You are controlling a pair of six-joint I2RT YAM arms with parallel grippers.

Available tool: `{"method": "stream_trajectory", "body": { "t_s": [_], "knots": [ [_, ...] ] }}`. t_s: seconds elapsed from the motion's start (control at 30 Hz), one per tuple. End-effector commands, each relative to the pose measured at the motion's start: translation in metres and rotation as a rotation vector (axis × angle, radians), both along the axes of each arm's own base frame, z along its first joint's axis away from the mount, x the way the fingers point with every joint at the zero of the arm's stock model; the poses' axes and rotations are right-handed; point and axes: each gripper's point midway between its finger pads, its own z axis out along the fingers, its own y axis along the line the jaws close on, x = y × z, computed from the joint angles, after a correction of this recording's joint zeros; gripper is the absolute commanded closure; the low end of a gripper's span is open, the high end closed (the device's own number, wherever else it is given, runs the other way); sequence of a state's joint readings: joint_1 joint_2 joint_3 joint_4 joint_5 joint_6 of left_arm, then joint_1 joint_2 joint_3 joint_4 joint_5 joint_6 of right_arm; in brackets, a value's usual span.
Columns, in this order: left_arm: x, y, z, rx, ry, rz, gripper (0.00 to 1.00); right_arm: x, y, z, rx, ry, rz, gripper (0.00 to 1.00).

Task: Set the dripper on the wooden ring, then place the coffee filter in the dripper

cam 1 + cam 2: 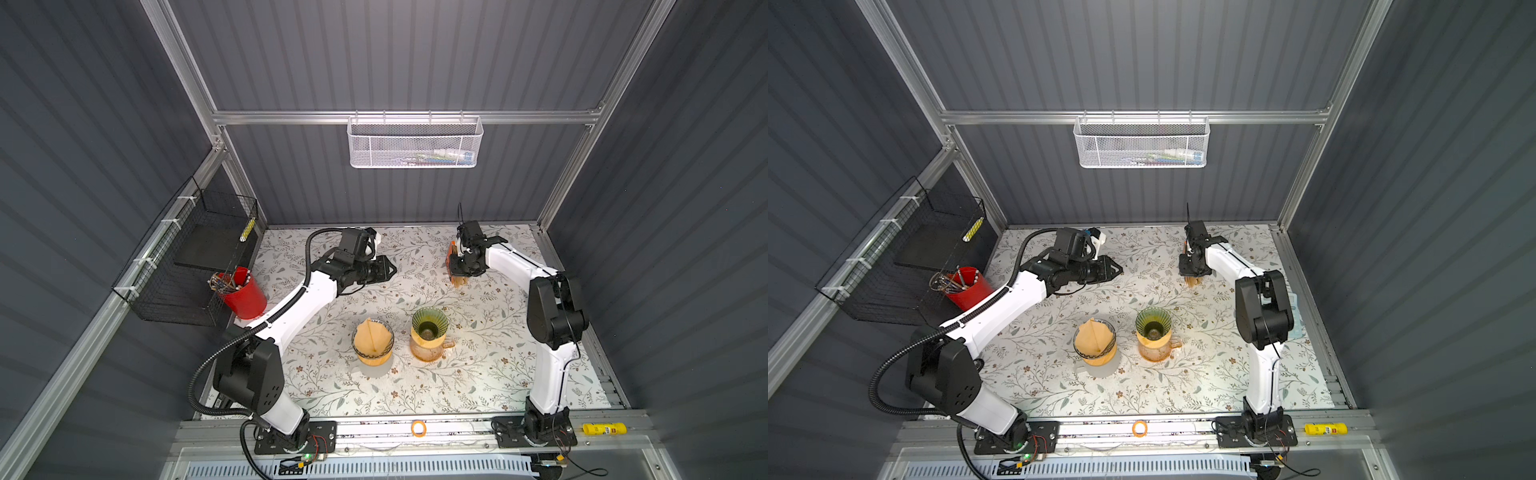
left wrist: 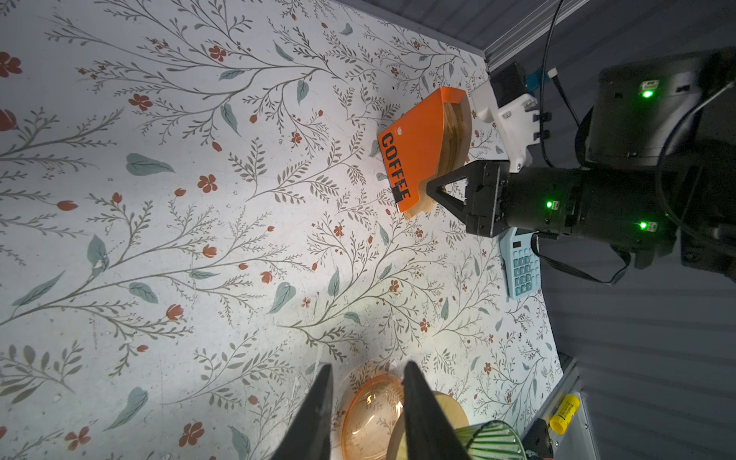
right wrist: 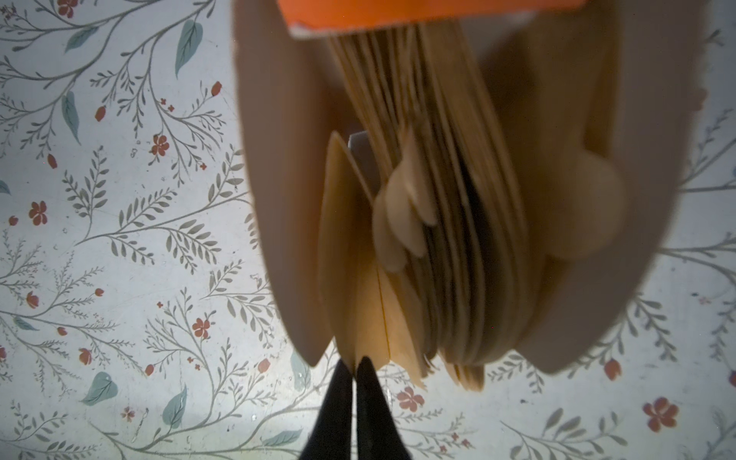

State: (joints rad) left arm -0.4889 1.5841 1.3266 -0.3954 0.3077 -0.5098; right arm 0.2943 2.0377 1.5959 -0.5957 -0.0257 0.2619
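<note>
- Right gripper (image 3: pixel 354 368) has its jaws pressed almost together on the lower edge of one tan coffee filter (image 3: pixel 356 259). From where I stand that looks like a pinch on paper, not an empty close.
- That filter is the outermost of the filter stack (image 3: pixel 458 199) and is fanned slightly off the others. The stack stands in the orange filter box (image 2: pixel 416 147) toward the far side of the floral counter (image 1: pixel 478 374).
- One side of the box reads "COFFEE" in black capitals. I can make out no other writing on it.
- Left gripper (image 2: pixel 368 364) hangs over the counter with its jaws apart and nothing between them, clear of the box.
- The green ribbed dripper (image 1: pixel 429 324) sits empty on an orange glass carafe (image 1: pixel 428 353) near the front middle, well apart from the box.
- Just beside it, a second glass vessel (image 1: pixel 372 340) already has a paper filter in it.
- A pale blue calculator (image 2: pixel 521 267) lies at the counter's right edge.
- The step in hand looks to be picking a single filter. The next move calls for drawing it clear without dragging its neighbours, carrying it to the green dripper, and getting the folded cone to open and seat.
</note>
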Motion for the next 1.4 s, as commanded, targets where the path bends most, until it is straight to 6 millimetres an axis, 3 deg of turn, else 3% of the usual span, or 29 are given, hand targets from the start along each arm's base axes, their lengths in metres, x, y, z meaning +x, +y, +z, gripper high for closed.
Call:
{"method": "stream_trajectory", "body": {
  "t_s": [0.0,0.53,0.73,0.87,1.37],
  "knots": [
    [-0.003,0.004,0.004,-0.014,0.000,0.001,0.69,0.004,0.002,0.001,-0.010,-0.006,0.005,0.89],
    [-0.003,0.003,0.000,-0.011,0.007,0.001,0.69,0.008,0.002,-0.004,-0.020,0.003,0.006,0.88],
    [-0.003,0.004,0.001,-0.011,0.005,0.002,0.69,0.009,0.002,-0.003,-0.018,0.002,0.003,0.95],
    [-0.003,0.004,0.003,-0.014,0.001,0.002,0.69,0.006,0.001,0.001,-0.018,0.002,0.003,1.00],
    [-0.009,0.007,0.012,-0.030,-0.020,0.007,0.69,-0.017,-0.006,0.017,-0.005,0.001,-0.023,1.00]
  ]
}}
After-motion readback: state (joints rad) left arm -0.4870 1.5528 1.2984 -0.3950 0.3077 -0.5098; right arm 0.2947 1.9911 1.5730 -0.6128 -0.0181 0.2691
